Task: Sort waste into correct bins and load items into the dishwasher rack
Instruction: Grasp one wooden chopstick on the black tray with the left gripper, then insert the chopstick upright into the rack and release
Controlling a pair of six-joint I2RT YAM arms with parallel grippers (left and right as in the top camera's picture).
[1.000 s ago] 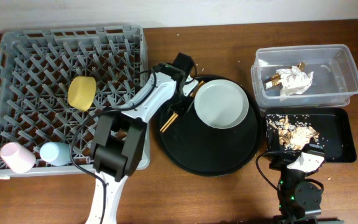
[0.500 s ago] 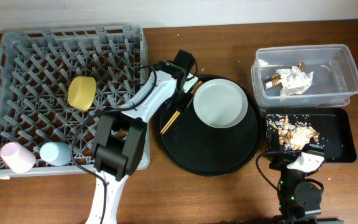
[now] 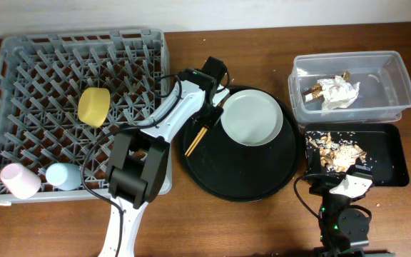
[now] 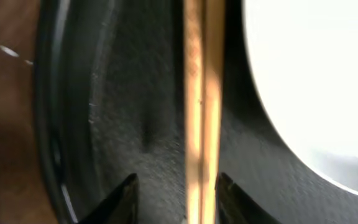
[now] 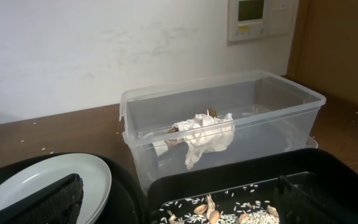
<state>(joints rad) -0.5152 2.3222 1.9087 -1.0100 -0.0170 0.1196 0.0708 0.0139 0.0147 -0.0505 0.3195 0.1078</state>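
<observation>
The pair of wooden chopsticks (image 3: 197,133) lies on the left side of the round black tray (image 3: 241,182), beside the grey-white plate (image 3: 252,119). My left gripper (image 3: 208,108) is low over their far end. In the left wrist view the gripper (image 4: 178,200) is open and straddles the chopsticks (image 4: 201,106), which lie close to its right fingertip (image 4: 227,198). My right gripper (image 5: 179,208) is open and empty over the near edge of the shallow black tray (image 3: 391,168), which holds the food scraps (image 3: 334,150). The clear tub (image 3: 398,78) holds the napkin (image 3: 340,93) and the wrapper (image 3: 315,90).
The grey rack (image 3: 20,78) at the left holds the yellow bowl (image 3: 93,107), the pink cup (image 3: 18,180) and the light-blue cup (image 3: 63,175). In the right wrist view the plate (image 5: 42,180) is at the left and the tub (image 5: 278,102) is ahead.
My left wrist has shifted slightly toward the back right over the chopsticks. The chopsticks and the plate have barely moved. The right arm has not moved.
</observation>
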